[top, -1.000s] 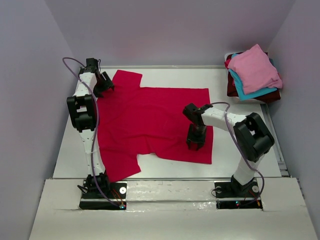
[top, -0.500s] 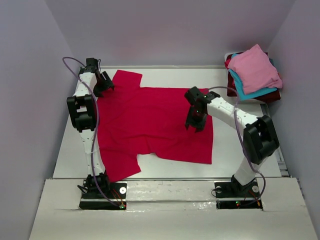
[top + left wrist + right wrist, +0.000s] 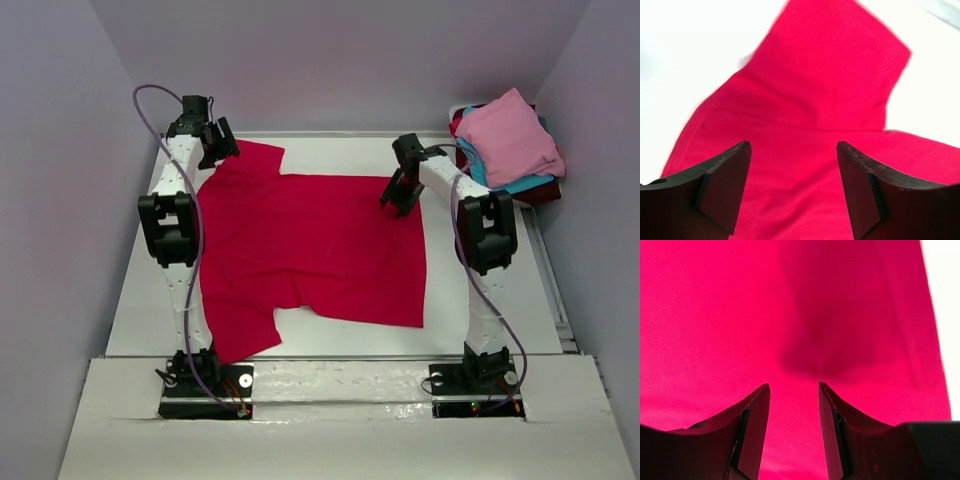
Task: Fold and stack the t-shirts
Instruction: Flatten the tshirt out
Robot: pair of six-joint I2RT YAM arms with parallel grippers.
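A crimson-red t-shirt (image 3: 310,245) lies spread flat on the white table, sleeves toward the left. My left gripper (image 3: 222,145) hovers over the far left sleeve (image 3: 840,65), jaws wide open with only cloth below them. My right gripper (image 3: 393,197) is over the shirt's far right corner, jaws open and empty, red cloth (image 3: 790,315) beneath. A pile of folded t-shirts (image 3: 508,150) sits at the far right: light pink on top, teal-blue and dark maroon under it.
The pile rests in a white tray (image 3: 462,113) in the far right corner. Grey walls close in the table (image 3: 340,150) at the back and both sides. A raised white ledge (image 3: 330,400) carries both arm bases at the near edge.
My right gripper has travelled from the shirt's near right part to its far right corner. The left gripper has shifted a little farther back over the sleeve. The shirt lies as before.
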